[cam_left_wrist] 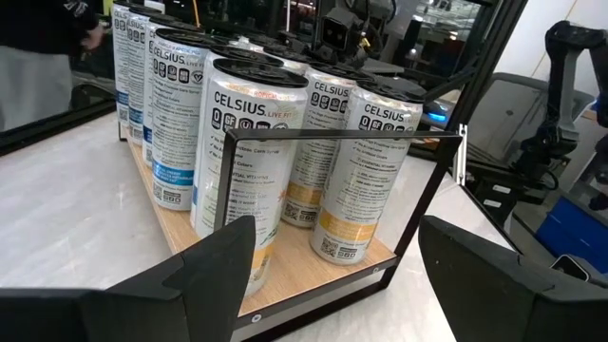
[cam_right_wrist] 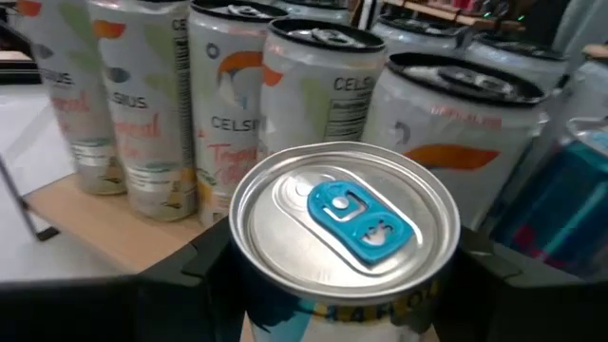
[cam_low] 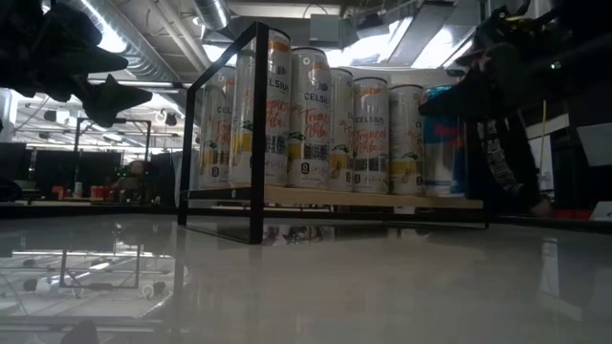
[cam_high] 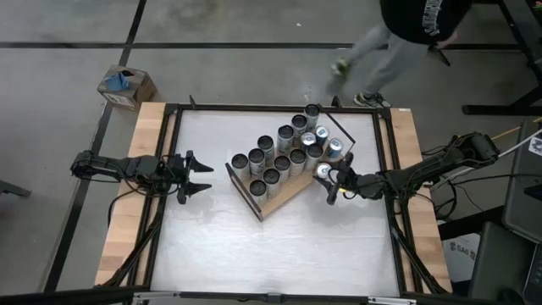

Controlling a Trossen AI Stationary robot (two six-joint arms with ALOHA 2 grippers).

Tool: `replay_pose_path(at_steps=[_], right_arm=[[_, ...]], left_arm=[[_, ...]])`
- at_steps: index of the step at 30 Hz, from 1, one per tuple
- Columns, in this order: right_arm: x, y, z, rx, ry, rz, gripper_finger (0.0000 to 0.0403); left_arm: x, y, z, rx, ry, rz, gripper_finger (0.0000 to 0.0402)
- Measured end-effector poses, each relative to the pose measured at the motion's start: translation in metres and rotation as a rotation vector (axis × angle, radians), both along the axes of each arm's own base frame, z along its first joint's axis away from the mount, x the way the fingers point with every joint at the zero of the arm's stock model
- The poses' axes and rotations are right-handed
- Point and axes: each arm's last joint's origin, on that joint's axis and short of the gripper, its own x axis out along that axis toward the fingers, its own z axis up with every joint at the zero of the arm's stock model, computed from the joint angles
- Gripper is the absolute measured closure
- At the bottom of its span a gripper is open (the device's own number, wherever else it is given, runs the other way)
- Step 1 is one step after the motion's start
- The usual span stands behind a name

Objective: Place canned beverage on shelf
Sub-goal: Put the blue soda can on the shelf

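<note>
The shelf (cam_high: 292, 191) is a light-brown board set slantwise at mid-table, with a thin black frame (cam_low: 258, 124) around it. It carries several tall Celsius cans (cam_high: 284, 148), standing upright on their bases. My right gripper (cam_high: 329, 178) is at the shelf's right edge, shut on a blue can with a silver top and blue tab (cam_right_wrist: 347, 214). This can also shows at the right end of the row in the low view (cam_low: 442, 143). My left gripper (cam_high: 200, 176) is open and empty, left of the shelf, with its fingers toward the cans (cam_left_wrist: 256, 142). My right gripper pinches the blue can's side wall (cam_right_wrist: 249, 290) just under its top rim, one finger (cam_right_wrist: 195, 266) on each side. The fingers come in level from the table's right side. The can is upright, its base about level with the board; whether it rests there I cannot tell.
A person (cam_high: 406, 34) walks past the table's far edge. A small cardboard box (cam_high: 127, 85) lies on the floor beyond the far left corner. Pale wooden planks (cam_high: 135, 178) run along the table's left and right sides. White table top lies open toward the near edge (cam_high: 271, 254).
</note>
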Motion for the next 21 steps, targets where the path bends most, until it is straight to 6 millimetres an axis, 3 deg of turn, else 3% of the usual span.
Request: replay_pose_path(at_steps=[12,21], right_arm=[[-0.002,-0.004,-0.001,-0.044,0.011,-0.116,0.0168],[0.004,-0.029,0.0,0.006,0.008,-0.106,0.0168]], left_arm=[[0.0,0.0,0.0,0.0,0.0,0.0,0.0112],[0.0,0.0,0.0,0.0,0.0,0.0,0.0112]])
